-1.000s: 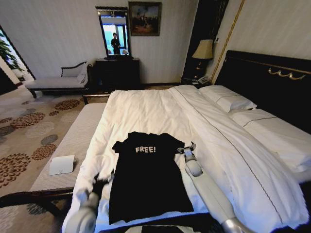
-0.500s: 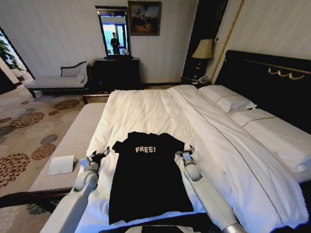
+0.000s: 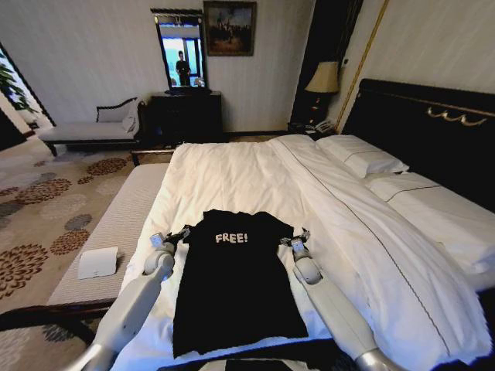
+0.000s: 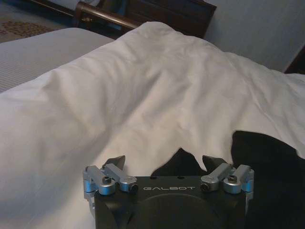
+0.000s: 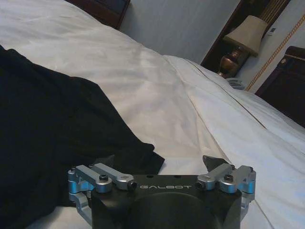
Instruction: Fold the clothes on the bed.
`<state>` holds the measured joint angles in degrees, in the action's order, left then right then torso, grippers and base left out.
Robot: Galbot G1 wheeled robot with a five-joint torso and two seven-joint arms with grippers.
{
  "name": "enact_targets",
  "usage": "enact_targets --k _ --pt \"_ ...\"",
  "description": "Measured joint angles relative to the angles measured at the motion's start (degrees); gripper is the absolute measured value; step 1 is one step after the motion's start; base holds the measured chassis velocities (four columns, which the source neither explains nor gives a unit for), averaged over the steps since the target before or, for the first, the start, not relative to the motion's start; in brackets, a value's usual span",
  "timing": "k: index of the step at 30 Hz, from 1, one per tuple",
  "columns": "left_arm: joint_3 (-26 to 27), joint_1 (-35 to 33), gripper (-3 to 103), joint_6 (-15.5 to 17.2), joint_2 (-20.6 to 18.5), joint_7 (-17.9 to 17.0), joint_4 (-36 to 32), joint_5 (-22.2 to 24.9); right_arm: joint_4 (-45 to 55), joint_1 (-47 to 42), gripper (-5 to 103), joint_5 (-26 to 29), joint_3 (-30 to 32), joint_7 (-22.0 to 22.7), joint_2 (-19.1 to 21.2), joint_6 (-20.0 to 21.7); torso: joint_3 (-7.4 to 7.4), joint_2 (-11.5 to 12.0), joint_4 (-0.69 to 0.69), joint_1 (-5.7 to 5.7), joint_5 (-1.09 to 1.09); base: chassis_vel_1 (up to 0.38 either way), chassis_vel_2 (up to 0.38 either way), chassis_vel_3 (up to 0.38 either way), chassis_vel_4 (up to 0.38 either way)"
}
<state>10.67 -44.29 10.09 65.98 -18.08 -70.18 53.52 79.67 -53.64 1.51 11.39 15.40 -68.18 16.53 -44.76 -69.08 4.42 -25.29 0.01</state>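
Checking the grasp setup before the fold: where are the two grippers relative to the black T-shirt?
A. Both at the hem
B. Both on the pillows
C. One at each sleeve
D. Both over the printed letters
C: the left gripper sits open at one sleeve of the T-shirt, the right gripper open at the other.

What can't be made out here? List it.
- T-shirt hem: head view, cut off by the robot's body at the bottom edge.
- Left claw fingertips: left wrist view, hidden behind its housing.
- Right claw contact with the sleeve: right wrist view, unclear.
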Motion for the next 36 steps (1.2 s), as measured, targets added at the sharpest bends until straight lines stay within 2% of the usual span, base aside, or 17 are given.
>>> enact_targets --k 3,4,6,9,11,12,13,15,18,21,24,28,36 --pt "-1.8 2.5 81 -1.0 0.8 1.7 3.7 -1.1 0.1 -0.2 100 0.0 0.1 0.0 0.4 0.0 -0.01 0.0 0.0 -0.01 0.0 0.0 0.0 0.0 0.0" --pt "-1.8 2.5 81 -1.0 0.8 1.7 3.7 -1.1 0.1 -0.2 100 0.0 0.1 0.0 0.4 0.0 -0.01 0.0 0.0 -0.01 0.0 0.0 0.0 0.0 0.0" --pt "-3.0 3.6 70 -1.1 1.2 2.2 5.0 -1.6 0.2 -0.3 100 0.0 0.3 0.0 0.5 0.0 0.0 0.0 0.01 -0.01 -0.01 0.0 0.0 0.0 0.0" --pt "-3.7 4.3 65 -1.3 1.6 2.4 6.2 -2.5 0.4 -0.3 100 0.0 0.4 0.0 0.3 0.1 0.0 0.0 0.0 0.01 0.0 0.0 0.0 0.0 0.0" --pt "-4.3 4.6 54 -2.0 1.8 2.8 7.3 -4.4 0.6 -0.3 100 0.0 0.6 0.0 0.3 0.2 0.0 0.0 0.0 0.01 -0.01 0.0 0.0 0.0 0.0" --pt "-4.5 4.6 54 -2.2 1.8 2.9 7.4 -4.8 0.6 -0.3 100 0.0 0.7 0.0 0.3 0.2 0.0 0.0 0.0 0.01 -0.01 0.0 0.0 0.0 0.0" --pt "-4.6 4.5 43 -2.5 1.7 3.0 7.5 -5.3 0.6 -0.3 100 0.0 0.8 0.0 0.3 0.2 0.0 0.0 0.0 0.01 -0.01 0.0 0.0 0.0 0.0" --pt "-4.6 4.4 43 -2.7 1.7 3.0 7.5 -5.4 0.6 -0.3 100 0.0 0.9 0.0 0.2 0.2 0.01 0.0 0.0 0.01 -0.01 0.0 0.0 0.0 0.0" --pt "-4.4 4.1 27 -3.5 1.6 3.0 7.5 -5.6 0.6 -0.5 100 -0.1 1.0 0.0 0.2 0.2 0.0 0.0 0.0 0.01 -0.01 0.0 0.0 0.0 0.0" --pt "-4.3 4.0 22 -4.4 1.4 3.2 7.5 -5.6 0.6 -0.7 100 -0.2 1.0 0.0 0.0 0.2 0.0 0.0 0.0 0.01 -0.01 0.0 0.0 0.0 0.0" --pt "-3.3 3.9 6 -5.8 1.6 3.5 7.3 -5.2 0.6 -0.8 100 -0.3 1.0 0.0 -0.1 0.2 0.0 0.0 0.0 0.01 -0.01 0.0 0.0 0.0 0.0" --pt "-2.6 4.1 1 -6.2 1.6 3.7 7.3 -5.2 0.6 -0.9 100 -0.3 1.0 0.0 0.1 0.2 0.0 0.0 0.0 0.01 -0.01 0.0 0.0 0.0 0.0" --pt "0.2 2.4 1 -7.5 0.1 3.9 5.9 -5.0 0.8 -1.0 100 -0.3 1.0 0.0 1.0 0.1 0.0 0.0 0.0 0.01 -0.01 0.0 0.0 0.0 0.0"
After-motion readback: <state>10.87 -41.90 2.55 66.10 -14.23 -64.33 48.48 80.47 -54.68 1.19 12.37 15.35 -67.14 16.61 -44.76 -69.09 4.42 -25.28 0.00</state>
